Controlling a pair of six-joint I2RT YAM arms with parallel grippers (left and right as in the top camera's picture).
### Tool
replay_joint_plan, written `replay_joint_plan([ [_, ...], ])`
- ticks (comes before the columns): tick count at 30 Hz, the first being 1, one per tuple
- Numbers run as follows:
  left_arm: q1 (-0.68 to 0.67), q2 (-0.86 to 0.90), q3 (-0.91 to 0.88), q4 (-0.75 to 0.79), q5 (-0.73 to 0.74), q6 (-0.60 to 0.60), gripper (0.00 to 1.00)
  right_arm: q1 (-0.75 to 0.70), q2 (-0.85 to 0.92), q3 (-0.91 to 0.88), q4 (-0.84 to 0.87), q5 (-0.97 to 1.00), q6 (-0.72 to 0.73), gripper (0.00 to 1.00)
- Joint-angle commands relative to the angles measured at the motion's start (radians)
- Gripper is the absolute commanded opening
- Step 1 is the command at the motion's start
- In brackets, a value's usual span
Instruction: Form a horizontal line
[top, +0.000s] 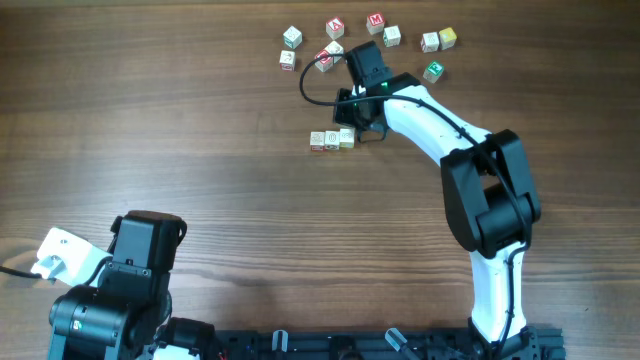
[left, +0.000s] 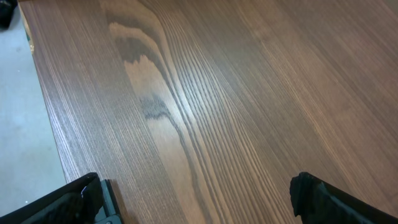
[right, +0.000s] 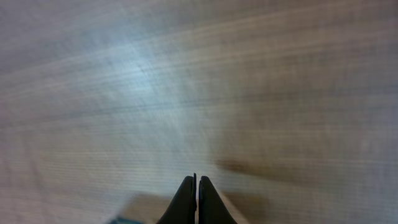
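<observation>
- The horizontal line (top: 331, 140) is a short row of three tiny pale wooden letter cubes with whitish faces. It lies near the middle of the dark brown wood-grain table (top: 200, 150), with the cubes side by side and touching or very nearly so.
- The right gripper (top: 366, 130), black and two-fingered on a white arm, sits just beside the row's right end. The overhead view does not show whether it touches the last cube.
- In the right wrist view its fingers (right: 186, 202) are clenched together with nothing between them, over blurred wood. Part of a cube shows there.
- The left gripper (left: 194, 199) is released, its jaws spread wide over bare table at the near left, well apart from the row.
- A scatter of loose wooden cubes (top: 392, 36), some with red or green faces, lies beyond the row toward the far edge.
- By the look of them, the cubes are probably light, stiff and hard, not fragile, and smooth enough to slide on the wood at a slight touch.
- The best hold would be from above, centred across two opposite flat faces, so a cube does not twist out. The close-packed neighbours leave little room for a finger, so the row's free end faces are the easier ones to reach.
- With its fingers shut, the gripper could square a cube up with a gentle sideways push, but too much force would likely knock the row askew.
</observation>
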Motion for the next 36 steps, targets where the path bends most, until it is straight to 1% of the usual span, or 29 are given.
replay_joint_plan([
  [1,0.008,-0.003,-0.002,-0.001,-0.006,-0.021,1.00,-0.032,0.000,0.020,0.052,0.023,-0.013,0.05],
  [3,0.008,-0.003,-0.002,-0.001,-0.006,-0.021,1.00,-0.039,0.000,0.020,0.051,0.005,-0.010,0.05],
  [6,0.008,-0.003,-0.002,-0.001,-0.006,-0.021,1.00,-0.040,0.000,0.020,0.008,-0.029,-0.010,0.05],
  [11,0.008,-0.003,-0.002,-0.001,-0.006,-0.021,1.00,-0.038,0.000,0.020,-0.033,-0.028,-0.013,0.05],
  [19,0.008,-0.003,-0.002,-0.001,-0.006,-0.021,1.00,-0.038,0.000,0.020,-0.046,-0.037,-0.009,0.05],
  [22,0.008,-0.003,-0.002,-0.001,-0.006,-0.021,1.00,-0.038,0.000,0.019,-0.046,-0.078,-0.009,0.05],
  [36,0.008,-0.003,-0.002,-0.001,-0.006,-0.021,1.00,-0.038,0.000,0.020,-0.035,-0.120,-0.013,0.05],
])
